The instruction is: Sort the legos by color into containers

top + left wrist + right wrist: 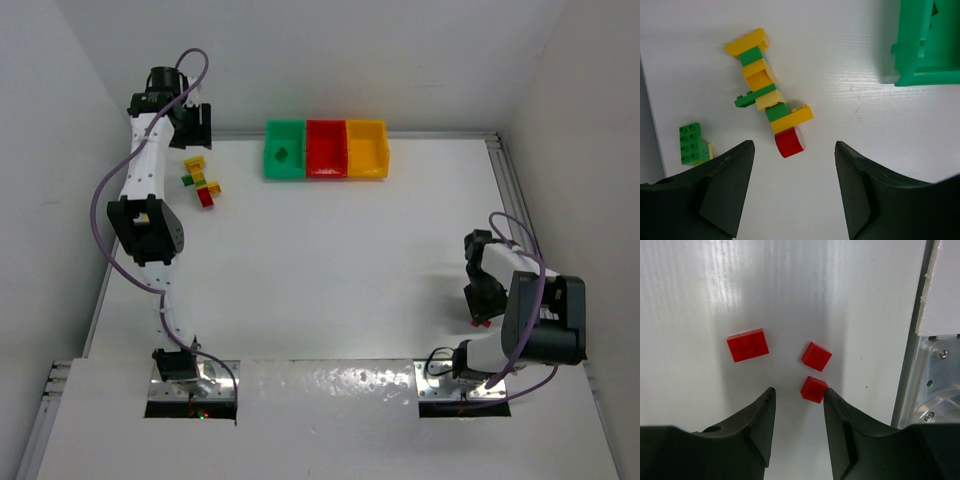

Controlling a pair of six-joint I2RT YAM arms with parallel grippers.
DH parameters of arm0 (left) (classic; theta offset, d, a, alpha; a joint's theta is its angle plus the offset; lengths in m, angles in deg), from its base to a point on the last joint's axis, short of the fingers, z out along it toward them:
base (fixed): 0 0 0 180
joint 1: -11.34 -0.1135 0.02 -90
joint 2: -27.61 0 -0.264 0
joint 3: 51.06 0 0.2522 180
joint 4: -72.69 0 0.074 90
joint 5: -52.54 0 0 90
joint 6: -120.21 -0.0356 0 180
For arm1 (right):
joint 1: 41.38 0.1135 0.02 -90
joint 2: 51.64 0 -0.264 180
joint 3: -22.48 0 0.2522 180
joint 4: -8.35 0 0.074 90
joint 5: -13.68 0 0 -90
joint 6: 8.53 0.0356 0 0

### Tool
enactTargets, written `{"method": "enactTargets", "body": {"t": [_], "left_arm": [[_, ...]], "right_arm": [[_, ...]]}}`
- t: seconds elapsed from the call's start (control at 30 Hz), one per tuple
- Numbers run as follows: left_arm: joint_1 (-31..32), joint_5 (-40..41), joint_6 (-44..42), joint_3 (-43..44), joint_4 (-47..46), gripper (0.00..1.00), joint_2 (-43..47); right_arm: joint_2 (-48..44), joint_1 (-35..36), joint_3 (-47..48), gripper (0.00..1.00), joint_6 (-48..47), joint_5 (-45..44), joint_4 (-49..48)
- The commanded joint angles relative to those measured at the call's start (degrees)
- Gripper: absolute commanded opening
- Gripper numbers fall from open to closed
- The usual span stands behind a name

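1. Left pincer (794, 167) is spread with nothing in it. I see it over a yellow-green-red brick chain (767, 95), far left on the desk (350, 270).
2. A loose green brick (691, 144) lies near the chain, apart from it.
3. Right pincer (799, 400) is spread and empty, near right. Three red bricks (747, 345) lie under it, one right at a fingertip.
4. Green bin (285, 150), red bin (326, 148) and yellow bin (367, 148) sit touching in a row, far middle.

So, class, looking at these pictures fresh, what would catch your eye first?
The three bright bins in a row at the table's far edge: green bin, red bin, yellow bin. Then a jumbled chain of yellow, green and red legos just ahead of the open left gripper, and three loose red bricks by the right gripper.
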Motion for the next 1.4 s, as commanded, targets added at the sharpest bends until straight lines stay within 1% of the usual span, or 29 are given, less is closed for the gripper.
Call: {"method": "enactTargets", "body": {"t": [0.0,0.17,0.4,0.53,0.67,0.93,1.13,1.17,1.23,1.27,1.33,1.37], "left_arm": [[-0.77,0.83,-0.07,2.68,-0.40,0.63,0.25],[-0.77,0.83,0.11,2.77,-0.58,0.63,0.34],[-0.77,0.91,0.02,2.77,-0.58,0.63,0.60],[-0.77,0.74,0.11,2.59,-0.66,0.63,0.96],[-0.68,0.65,0.11,2.68,-0.66,0.63,1.04],[-0.77,1.00,-0.07,2.50,-0.49,0.63,1.40],[-0.77,1.18,-0.16,2.42,-0.66,0.63,1.22],[-0.77,1.18,-0.16,2.42,-0.58,0.63,1.13],[-0.77,1.09,-0.07,2.50,-0.66,0.63,1.22],[-0.77,1.09,-0.16,2.42,-0.66,0.63,1.22],[-0.77,1.09,-0.16,2.42,-0.49,0.63,1.13],[-0.77,1.18,-0.16,2.42,-0.49,0.63,1.13]], "right_arm": [[-0.28,0.10,-0.85,0.43,2.34,-1.58,0.98],[-1.77,0.10,-3.14,0.42,3.93,-1.31,1.51],[-1.42,0.10,-5.69,0.39,5.33,-0.61,-1.12],[-0.28,0.10,-5.87,0.37,7.00,0.09,-2.18],[0.60,0.10,-5.60,0.33,8.06,-0.52,-3.15],[2.88,0.10,-5.08,0.28,9.29,1.67,-5.70],[3.06,0.10,-5.34,0.20,10.26,2.20,-7.72],[3.06,0.10,-5.34,0.17,10.17,2.11,-8.16],[2.97,0.10,-5.34,0.14,9.99,2.03,-8.60],[3.06,0.10,-5.25,0.11,9.47,1.76,-9.04],[3.15,0.10,-4.55,0.09,7.37,1.50,-10.26],[3.24,0.18,-4.03,0.07,4.40,1.15,-11.49]]}}
